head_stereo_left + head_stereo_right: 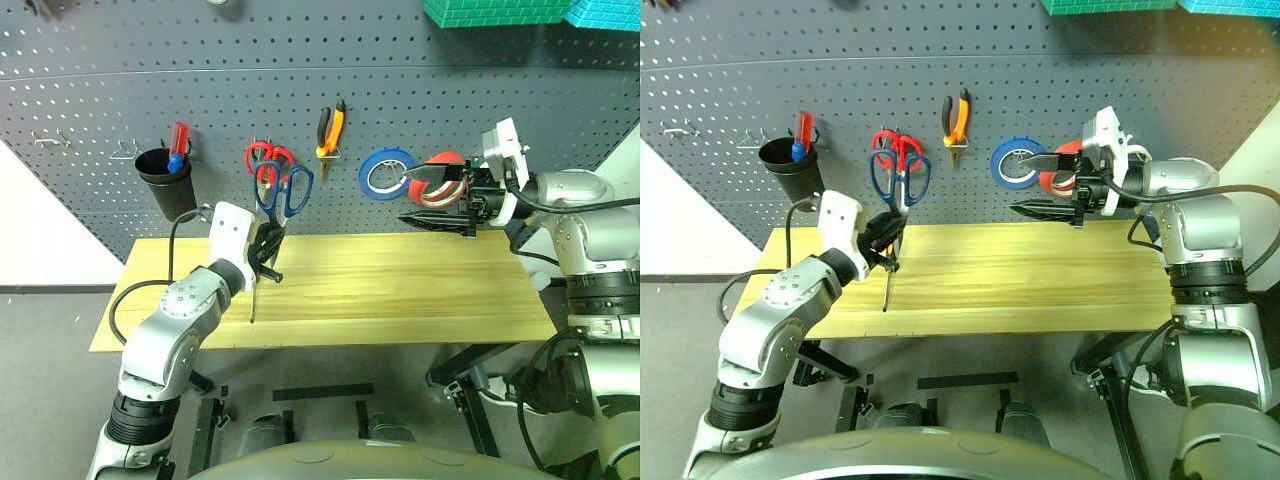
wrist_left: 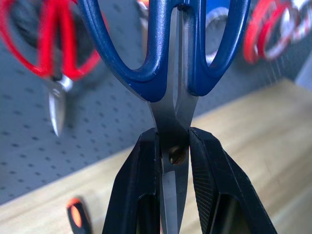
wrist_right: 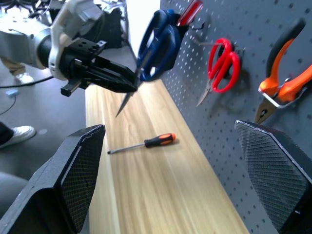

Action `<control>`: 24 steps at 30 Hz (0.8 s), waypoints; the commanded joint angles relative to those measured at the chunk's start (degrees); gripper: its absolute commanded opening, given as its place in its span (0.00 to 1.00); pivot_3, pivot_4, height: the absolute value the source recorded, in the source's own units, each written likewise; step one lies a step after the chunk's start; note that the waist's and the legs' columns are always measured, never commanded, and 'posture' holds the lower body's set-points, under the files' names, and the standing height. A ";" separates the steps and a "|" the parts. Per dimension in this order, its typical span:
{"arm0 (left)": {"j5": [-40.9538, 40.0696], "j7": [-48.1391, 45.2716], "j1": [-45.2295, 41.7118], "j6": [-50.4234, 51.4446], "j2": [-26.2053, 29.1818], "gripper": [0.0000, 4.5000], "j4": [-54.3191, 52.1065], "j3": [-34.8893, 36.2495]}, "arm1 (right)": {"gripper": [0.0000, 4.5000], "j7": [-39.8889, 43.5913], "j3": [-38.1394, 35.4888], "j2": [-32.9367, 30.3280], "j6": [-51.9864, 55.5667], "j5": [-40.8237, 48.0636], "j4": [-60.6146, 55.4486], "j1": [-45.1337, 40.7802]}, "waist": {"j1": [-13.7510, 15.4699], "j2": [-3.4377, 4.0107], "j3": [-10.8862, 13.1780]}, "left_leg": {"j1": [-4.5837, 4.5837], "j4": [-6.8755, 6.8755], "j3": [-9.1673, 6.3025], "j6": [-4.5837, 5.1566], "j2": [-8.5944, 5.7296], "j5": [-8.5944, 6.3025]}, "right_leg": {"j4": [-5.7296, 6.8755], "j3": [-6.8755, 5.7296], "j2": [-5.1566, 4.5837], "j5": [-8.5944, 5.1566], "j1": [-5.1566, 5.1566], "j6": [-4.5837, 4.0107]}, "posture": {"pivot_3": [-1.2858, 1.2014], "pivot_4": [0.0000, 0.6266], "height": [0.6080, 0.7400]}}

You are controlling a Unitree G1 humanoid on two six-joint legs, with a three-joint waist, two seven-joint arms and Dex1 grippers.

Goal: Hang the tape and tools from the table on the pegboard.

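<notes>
Left gripper clamped at blue-handled scissors' pivot, right gripper apart; thread a handle loop squarely onto a free pegboard hook before releasing.

A workshop: tool-hung pegboard behind a wooden table.

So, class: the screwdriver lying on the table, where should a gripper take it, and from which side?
Probably the black-and-orange handle of the screwdriver, taken from above. It lies flat on the table, so only its top and sides are free, and the handle is far thicker than the thin metal shaft. Set the fingers across its length. The open right gripper is free; the left gripper is shut on the blue-handled scissors.
</notes>
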 commanded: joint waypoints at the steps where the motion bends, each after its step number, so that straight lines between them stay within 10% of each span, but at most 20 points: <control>1: 1.33 -0.32 -0.81 -4.36 -0.64 0.13 -0.65 1.87 | 1.00 -2.31 -3.34 1.38 1.86 2.93 0.63 -3.90 | 0.10 0.00 -0.04 | 0.00 0.00 0.00 0.01 0.00 0.00 | 0.01 0.00 0.00 0.00 -0.01 0.00 | 0.54 0.00 0.94; 24: 2.05 -8.02 -15.31 -11.73 -2.78 0.13 23.38 4.45 | 1.00 -1.54 -0.73 2.61 2.86 1.32 4.22 -6.46 | 1.21 -0.06 -0.53 | -0.01 0.00 0.02 0.12 -0.01 -0.02 | 0.00 -0.01 0.01 0.00 -0.01 0.00 | 0.54 0.00 0.94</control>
